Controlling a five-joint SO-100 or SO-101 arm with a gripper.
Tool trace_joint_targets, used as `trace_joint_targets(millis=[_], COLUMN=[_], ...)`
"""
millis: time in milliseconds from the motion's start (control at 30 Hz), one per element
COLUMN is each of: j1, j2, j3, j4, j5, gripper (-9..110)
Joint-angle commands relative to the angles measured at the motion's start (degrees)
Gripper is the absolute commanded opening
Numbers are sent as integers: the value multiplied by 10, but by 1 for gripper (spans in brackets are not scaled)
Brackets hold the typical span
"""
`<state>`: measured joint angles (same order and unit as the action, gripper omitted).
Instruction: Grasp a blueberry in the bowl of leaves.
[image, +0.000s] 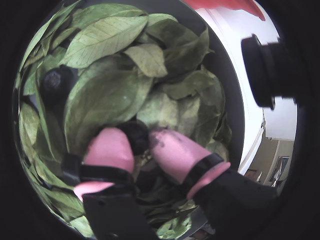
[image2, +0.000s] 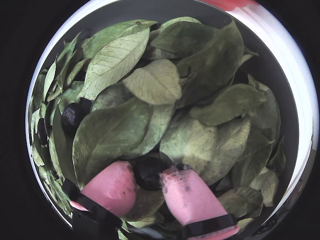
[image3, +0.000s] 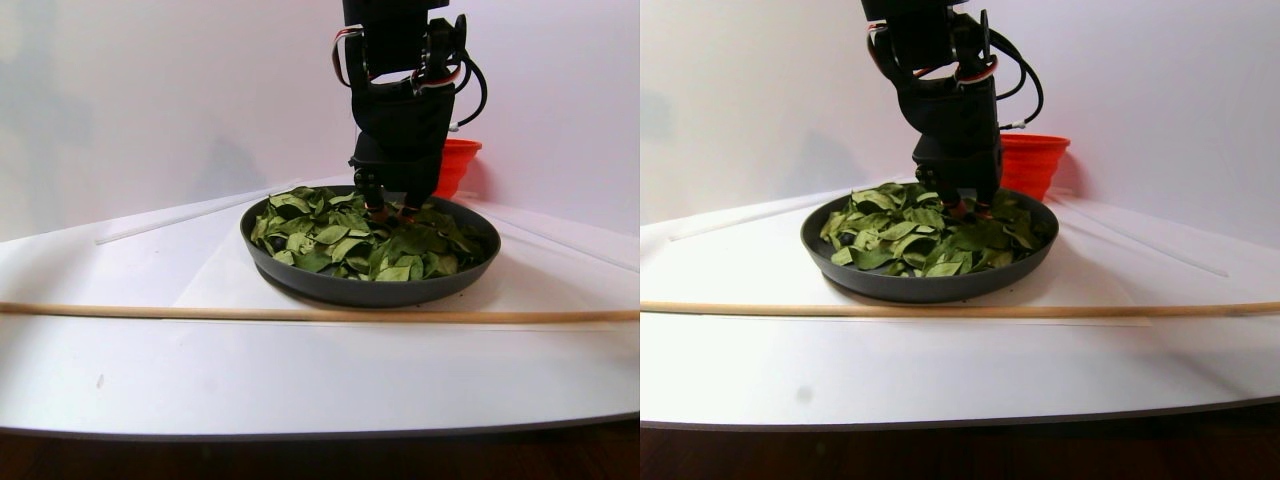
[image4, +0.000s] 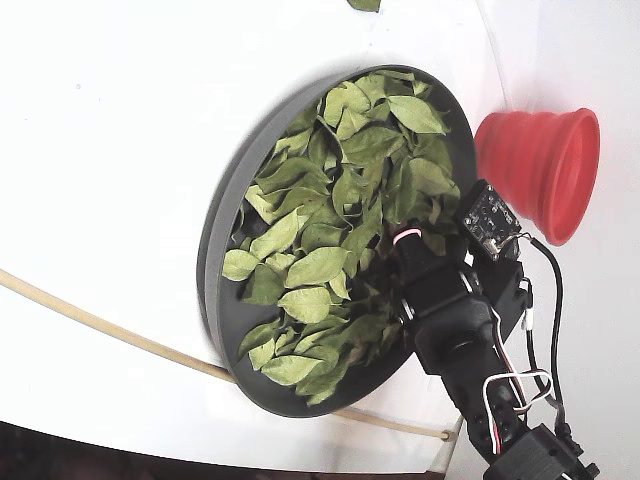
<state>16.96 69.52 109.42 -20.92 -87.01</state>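
The dark-grey bowl (image4: 214, 262) is filled with loose green leaves (image4: 318, 266). In both wrist views my gripper (image: 141, 136) (image2: 149, 173) reaches down into the leaves. A dark blueberry (image: 135, 132) (image2: 150, 172) sits between the pink fingertips (image: 112, 147) (image2: 189, 196), and both pads touch it, so the gripper is shut on it. The berry still lies low among the leaves. A second blueberry (image: 56, 80) (image2: 74, 114) peeks out between leaves at the left. In the stereo pair view the arm stands over the bowl's back part, with the fingers (image3: 388, 210) down in the leaves.
A red ribbed cup (image4: 545, 170) (image3: 458, 165) stands just behind the bowl, close to the arm. A thin wooden stick (image3: 200, 312) lies across the white table in front of the bowl. One stray leaf (image4: 364, 4) lies beyond the bowl.
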Motion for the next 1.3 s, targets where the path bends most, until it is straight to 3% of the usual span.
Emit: trace_joint_targets(millis=[0, 1267], j1=[-1, 18], j2=[62, 166], j3=[5, 31], j4=[-1, -6], j5=[-13, -80], gripper=[9, 9])
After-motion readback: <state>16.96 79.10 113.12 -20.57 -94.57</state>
